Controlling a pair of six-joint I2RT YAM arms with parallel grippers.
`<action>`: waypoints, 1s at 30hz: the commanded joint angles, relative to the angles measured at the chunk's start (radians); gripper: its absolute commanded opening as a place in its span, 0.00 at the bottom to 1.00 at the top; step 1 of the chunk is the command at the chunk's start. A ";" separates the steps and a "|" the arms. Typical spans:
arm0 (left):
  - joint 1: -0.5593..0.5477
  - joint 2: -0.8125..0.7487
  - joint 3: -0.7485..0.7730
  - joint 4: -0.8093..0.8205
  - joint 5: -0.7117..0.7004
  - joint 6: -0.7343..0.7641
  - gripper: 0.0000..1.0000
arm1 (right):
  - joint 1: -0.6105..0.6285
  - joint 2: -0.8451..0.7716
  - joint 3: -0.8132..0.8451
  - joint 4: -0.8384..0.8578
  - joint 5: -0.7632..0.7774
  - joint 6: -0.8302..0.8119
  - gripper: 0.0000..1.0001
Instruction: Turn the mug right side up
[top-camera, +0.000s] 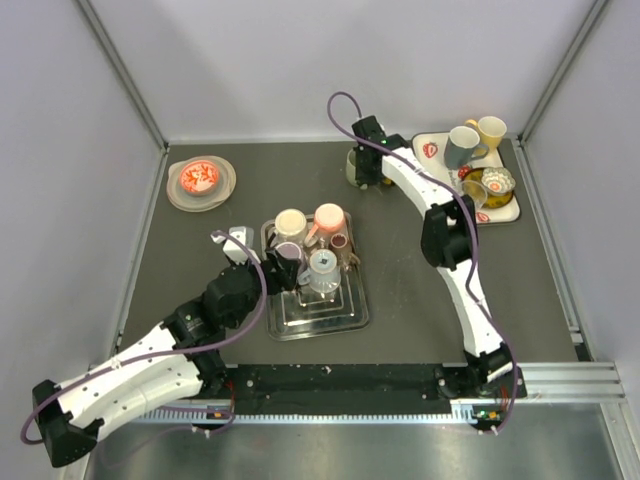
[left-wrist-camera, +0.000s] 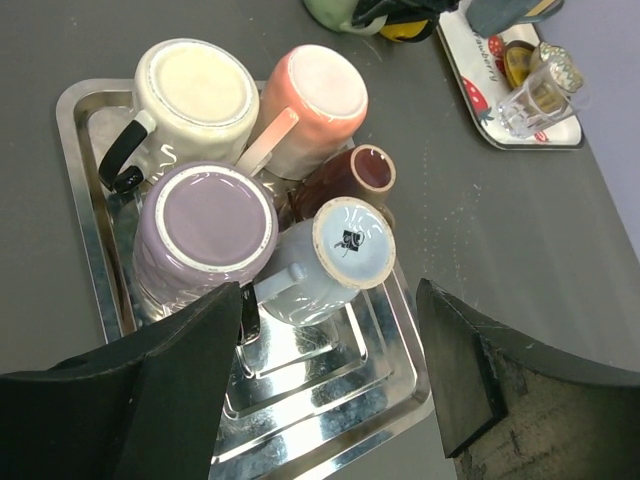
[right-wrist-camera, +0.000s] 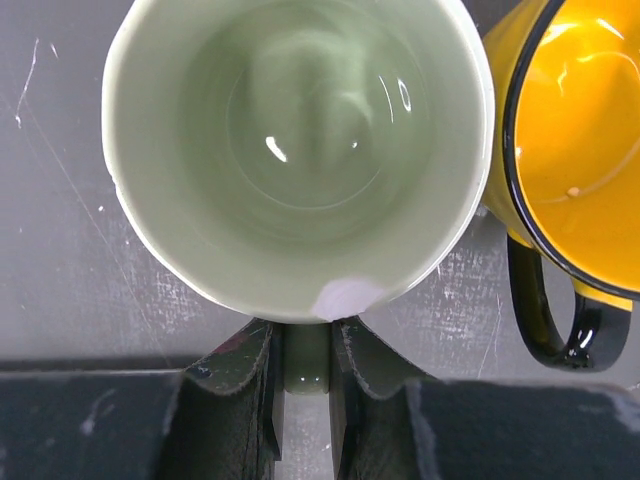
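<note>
Showing the closing step: the right tool is clenched on the handle of the green mug. The mug stands mouth-up toward the far side of the bench, just beside a yellow mug. On this evidence the turn looks complete. The next move calls for freeing the handle and lifting clear without nudging either vessel. The green mug is glossy glazed ceramic, round-walled, with one pale patch on the rim. The left tool hangs released, holding nothing, above a stepped steel tray of inverted mugs with matt foot rings.
</note>
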 joint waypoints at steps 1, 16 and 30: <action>0.001 0.008 0.029 0.033 0.003 0.020 0.76 | -0.007 0.020 0.101 0.057 -0.019 0.008 0.00; 0.003 0.054 0.051 0.020 0.005 0.027 0.79 | -0.012 -0.104 0.039 0.073 -0.065 0.062 0.51; 0.004 0.171 0.167 -0.129 0.107 0.245 0.80 | 0.074 -0.737 -0.605 0.215 -0.115 0.079 0.53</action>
